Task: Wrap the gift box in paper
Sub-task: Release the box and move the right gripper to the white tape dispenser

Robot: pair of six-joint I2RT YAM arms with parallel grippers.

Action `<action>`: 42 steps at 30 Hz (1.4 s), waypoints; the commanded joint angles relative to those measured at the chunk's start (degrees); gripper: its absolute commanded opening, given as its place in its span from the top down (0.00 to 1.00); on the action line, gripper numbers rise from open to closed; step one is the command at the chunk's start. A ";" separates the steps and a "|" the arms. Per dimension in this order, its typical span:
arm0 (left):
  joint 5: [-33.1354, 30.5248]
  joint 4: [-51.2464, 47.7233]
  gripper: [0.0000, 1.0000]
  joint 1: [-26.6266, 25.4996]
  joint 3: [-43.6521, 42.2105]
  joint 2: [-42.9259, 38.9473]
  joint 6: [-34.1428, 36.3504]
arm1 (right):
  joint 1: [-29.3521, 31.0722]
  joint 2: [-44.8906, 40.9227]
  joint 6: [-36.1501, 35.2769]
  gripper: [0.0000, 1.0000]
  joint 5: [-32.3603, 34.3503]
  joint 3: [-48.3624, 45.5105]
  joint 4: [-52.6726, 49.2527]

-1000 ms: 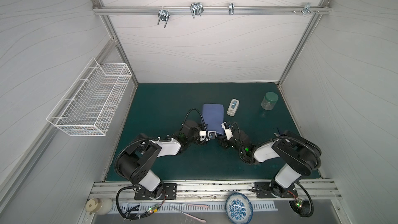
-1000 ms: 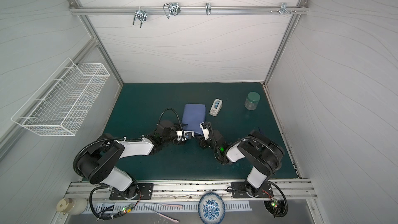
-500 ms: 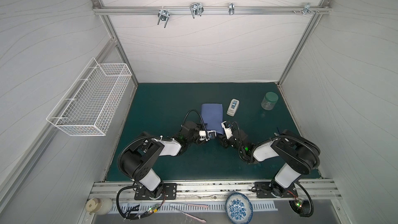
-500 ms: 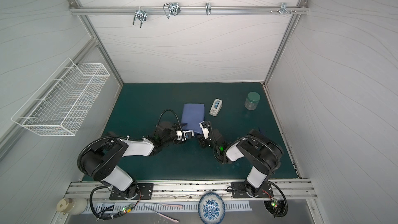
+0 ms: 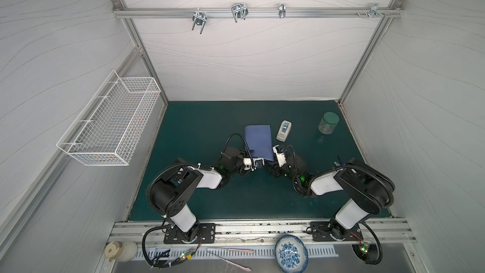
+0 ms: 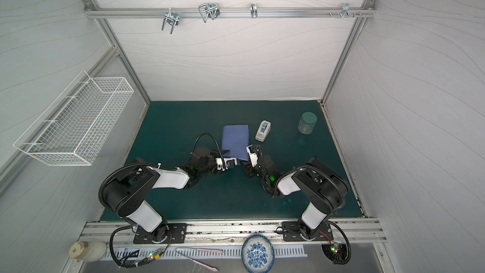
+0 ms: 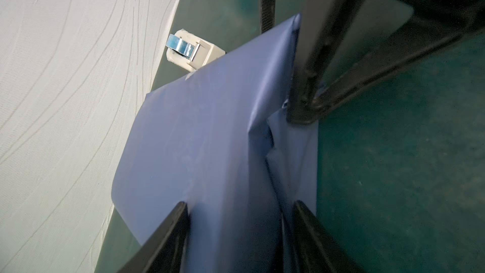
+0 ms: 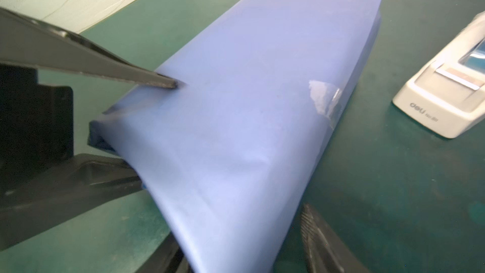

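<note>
We are looking into a robotics lab test cell: white panels [image 5: 236, 61] set in an aluminium frame [image 5: 370, 48] box in a green mat [image 5: 199, 127]. A left arm [image 5: 181, 187] and a right arm [image 5: 364, 187] are bolted to a rail [image 5: 262, 228] along the bottom of the frame. A hook bar [image 5: 262, 13] crosses the top and a wire basket [image 5: 110, 124] hangs at the left.

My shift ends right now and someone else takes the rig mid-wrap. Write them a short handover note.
Left gripper: jaws apart around the near left corner of the paper, one fingertip on top; grip cannot be told.
Right gripper: open, astride the loose near end.
Gift box: middle of the mat, inside the paper; only a dark corner shows. Tape dispenser beside it.
Done: paper wrapped round, seam held by a tape strip.
To do: fold and tape the near end; check the far end.
</note>
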 commanded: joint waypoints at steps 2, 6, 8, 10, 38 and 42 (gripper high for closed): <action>0.19 -2.94 0.37 -0.63 0.19 2.41 -0.02 | -1.02 -4.24 -0.52 0.37 -1.18 -1.01 -1.43; -0.68 -2.67 0.37 -0.95 0.43 2.92 -0.01 | -0.99 -10.29 0.98 0.35 -3.01 -2.21 -7.69; -0.89 -2.78 0.37 -0.98 0.62 3.06 -0.01 | -1.10 -14.61 2.33 0.33 -3.71 -2.57 -12.60; -1.00 -3.08 0.37 -1.06 0.79 3.13 -0.09 | -1.51 -19.46 3.81 0.31 -5.00 -2.21 -18.55; -1.60 -5.91 0.38 -1.11 1.88 2.50 -0.14 | -29.34 2.69 23.99 0.30 -25.99 36.87 -57.03; -1.89 -6.05 0.38 -1.08 2.03 2.69 -0.01 | -29.73 6.35 24.39 0.33 -27.69 39.42 -55.82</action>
